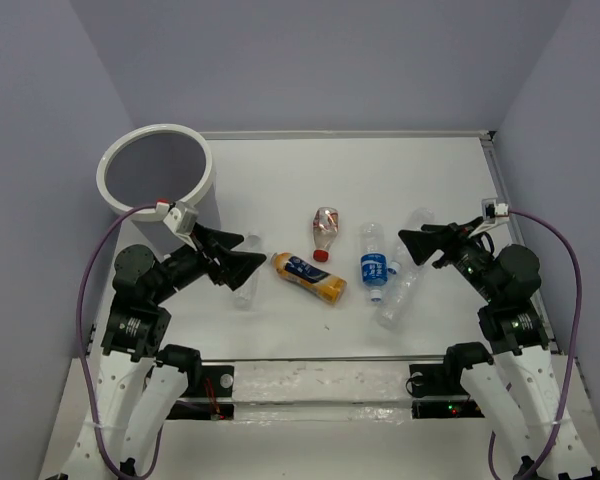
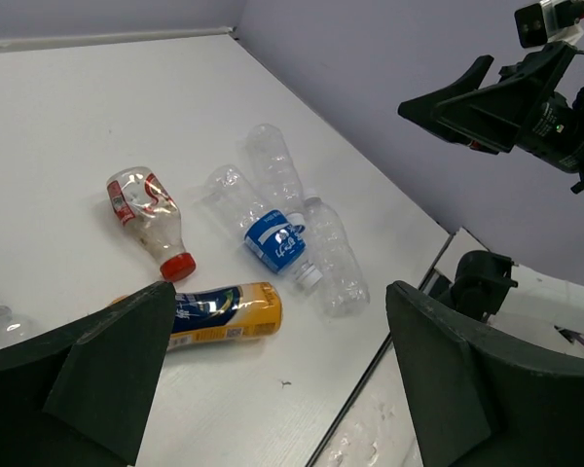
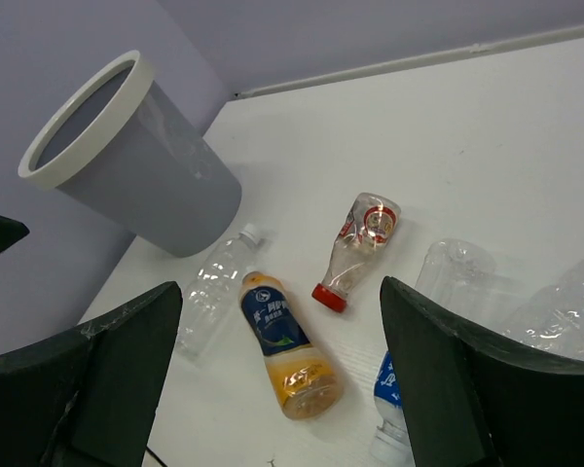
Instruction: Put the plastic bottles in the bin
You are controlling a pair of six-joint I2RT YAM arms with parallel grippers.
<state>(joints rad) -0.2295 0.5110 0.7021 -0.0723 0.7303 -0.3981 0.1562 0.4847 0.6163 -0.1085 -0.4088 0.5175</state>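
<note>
The white bin (image 1: 156,130) stands at the far left; it also shows in the right wrist view (image 3: 88,138). Six bottles lie on the white table. A clear one (image 1: 243,290) lies partly under my left gripper (image 1: 248,255). The yellow-orange one (image 1: 310,277), the red-capped one (image 1: 326,230) and the blue-labelled one (image 1: 374,262) lie in the middle. Two other clear ones lie below my right gripper (image 1: 410,245). Both grippers hover open and empty. The left wrist view shows its gripper (image 2: 282,389) over the yellow-orange bottle (image 2: 224,311). The right wrist view shows the same bottle (image 3: 287,345).
Purple walls close in the table at the back and both sides. A raised strip (image 1: 500,190) runs along the right edge. A transparent strip (image 1: 320,380) runs along the near edge between the arm bases. My right arm (image 2: 526,97) shows in the left wrist view.
</note>
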